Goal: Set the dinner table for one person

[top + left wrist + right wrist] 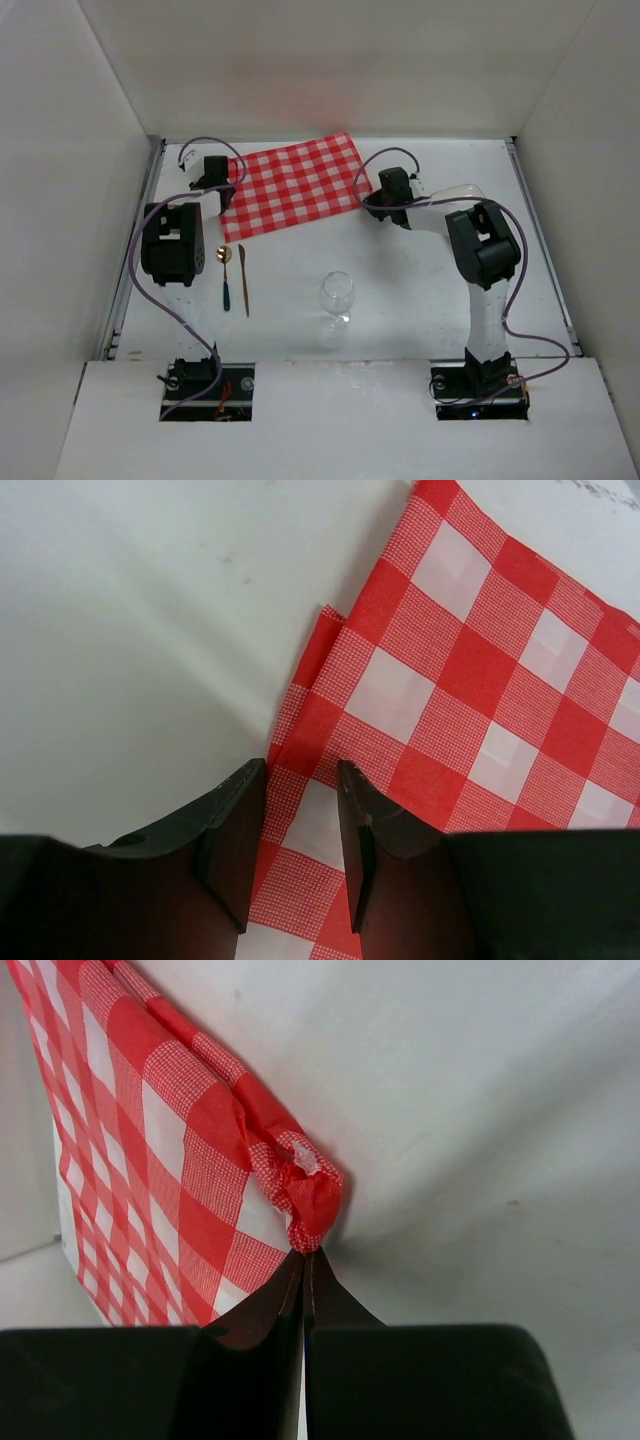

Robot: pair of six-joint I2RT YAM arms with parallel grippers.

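Only the wrist views show the right gripper point(303, 1257) pinching the checked cloth point(180, 1160), the left gripper point(300, 775) parted.

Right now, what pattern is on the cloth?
Red and white checks on the cloth, clearest in the left wrist view.

place: robot lab cell | signs: white enclosure walls point(330, 60); left arm point(172, 245), right arm point(485, 250); purple cables point(134, 270)
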